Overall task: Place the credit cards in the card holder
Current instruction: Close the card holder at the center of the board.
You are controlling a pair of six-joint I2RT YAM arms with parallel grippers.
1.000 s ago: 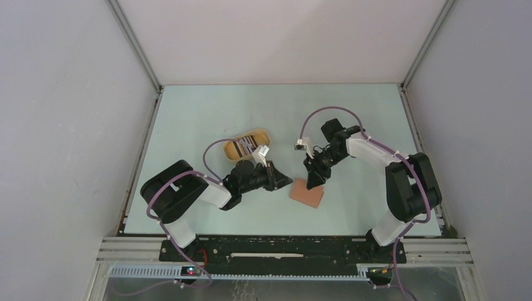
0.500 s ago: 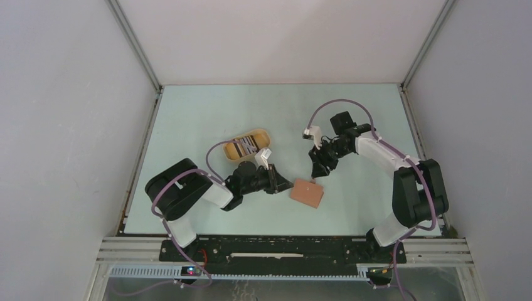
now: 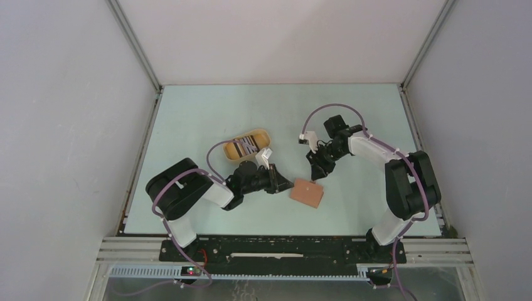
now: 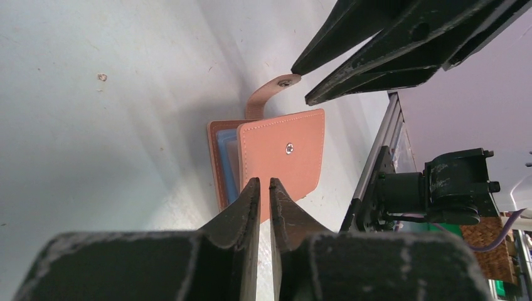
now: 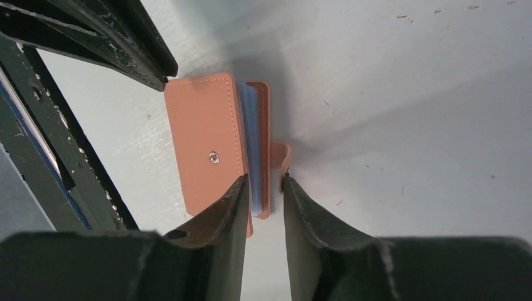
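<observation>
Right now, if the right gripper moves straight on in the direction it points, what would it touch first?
Most likely the card holder: the right gripper points at its open edge and snap tab, just beyond the fingertips, though depth is unclear.

Oval tan tray (image 3: pixel 263 134) on the pale green table (image 3: pixel 201 113)

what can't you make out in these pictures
- Pockets of the card holder: both wrist views, the cover lying over them hides them.
- The cards in the tray: top view, too small to count.
- Card holder's near edge: left wrist view, behind the left gripper.
- Whether the left gripper's thin gap holds a card: too narrow to tell.
</observation>
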